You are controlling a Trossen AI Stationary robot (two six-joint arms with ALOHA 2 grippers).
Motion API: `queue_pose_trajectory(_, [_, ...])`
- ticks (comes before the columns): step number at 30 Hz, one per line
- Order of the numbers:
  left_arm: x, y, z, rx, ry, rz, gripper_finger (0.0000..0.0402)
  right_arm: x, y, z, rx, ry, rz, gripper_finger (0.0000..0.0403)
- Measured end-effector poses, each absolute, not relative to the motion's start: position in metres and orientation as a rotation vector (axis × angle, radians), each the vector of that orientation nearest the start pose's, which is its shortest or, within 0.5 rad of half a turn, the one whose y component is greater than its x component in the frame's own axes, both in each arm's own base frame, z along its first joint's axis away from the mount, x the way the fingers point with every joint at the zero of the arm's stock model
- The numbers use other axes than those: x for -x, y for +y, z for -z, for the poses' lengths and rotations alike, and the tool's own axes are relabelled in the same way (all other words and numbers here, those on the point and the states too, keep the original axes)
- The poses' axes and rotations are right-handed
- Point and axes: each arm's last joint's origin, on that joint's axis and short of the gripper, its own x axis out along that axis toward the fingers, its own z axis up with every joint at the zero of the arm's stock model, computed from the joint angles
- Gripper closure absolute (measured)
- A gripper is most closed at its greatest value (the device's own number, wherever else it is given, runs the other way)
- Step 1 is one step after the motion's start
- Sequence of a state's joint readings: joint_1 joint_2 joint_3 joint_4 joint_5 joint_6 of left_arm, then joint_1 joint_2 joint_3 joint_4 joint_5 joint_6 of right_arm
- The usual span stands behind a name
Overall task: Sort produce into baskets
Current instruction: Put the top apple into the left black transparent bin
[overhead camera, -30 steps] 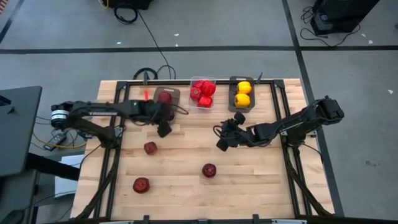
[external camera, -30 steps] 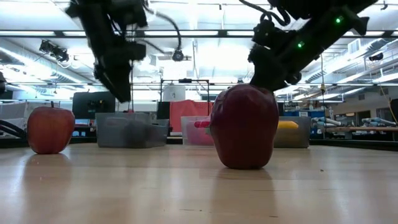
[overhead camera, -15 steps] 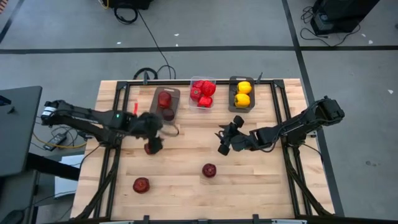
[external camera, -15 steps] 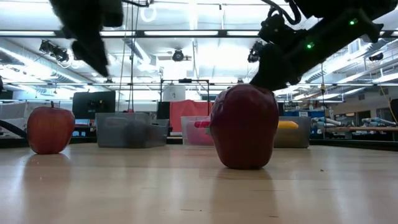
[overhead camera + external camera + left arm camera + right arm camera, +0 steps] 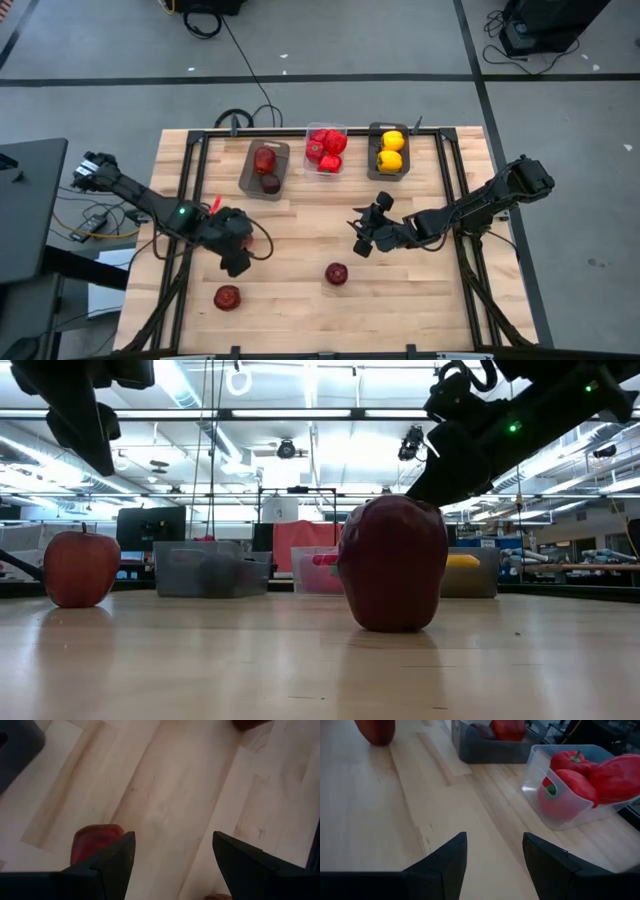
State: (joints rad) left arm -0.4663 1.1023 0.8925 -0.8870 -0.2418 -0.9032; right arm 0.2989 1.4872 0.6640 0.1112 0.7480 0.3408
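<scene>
Right now I have the left gripper [image 5: 234, 262] low over the pale plank bench [image 5: 300, 300], jaws spread, with a dark red apple [image 5: 92, 842] showing just beside one finger in the left wrist view. Two more smooth maroon apples lie loose: one [image 5: 227, 297] near the front-left edge, one [image 5: 337, 273] mid-bench with bare wood all round it. My right gripper [image 5: 366, 233] hangs over the bench middle, jaws open on nothing, tilted toward the bins. Along the far edge three rectangular bins stand in a row: a matte dark grey one [image 5: 265, 168] holding two apples, a clear thin-walled plastic one [image 5: 326, 150] packed with glossy red peppers [image 5: 570, 782], green stems showing, and another grey one [image 5: 389, 152] with two yellow peppers [image 5: 391, 150].
</scene>
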Motion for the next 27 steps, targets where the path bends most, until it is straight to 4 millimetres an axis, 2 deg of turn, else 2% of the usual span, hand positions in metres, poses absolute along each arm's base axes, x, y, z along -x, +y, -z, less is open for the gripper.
queue_pose_trajectory(9, [-0.175,-0.086,-0.257,0.364,1.022,-0.339,0.0118,-0.269,0.062,-0.170,0.031,0.535,0.529,0.0199])
queue_pose_trajectory(20, [-0.171,-0.080,-0.230,0.351,1.075,-0.425,0.0007,-0.269,0.062,-0.169,0.033,0.545,0.523,0.0199])
queue_pose_trajectory(27, [-0.168,-0.072,-0.215,0.340,1.103,-0.478,0.0014,-0.269,0.062,-0.169,0.033,0.547,0.520,0.0199])
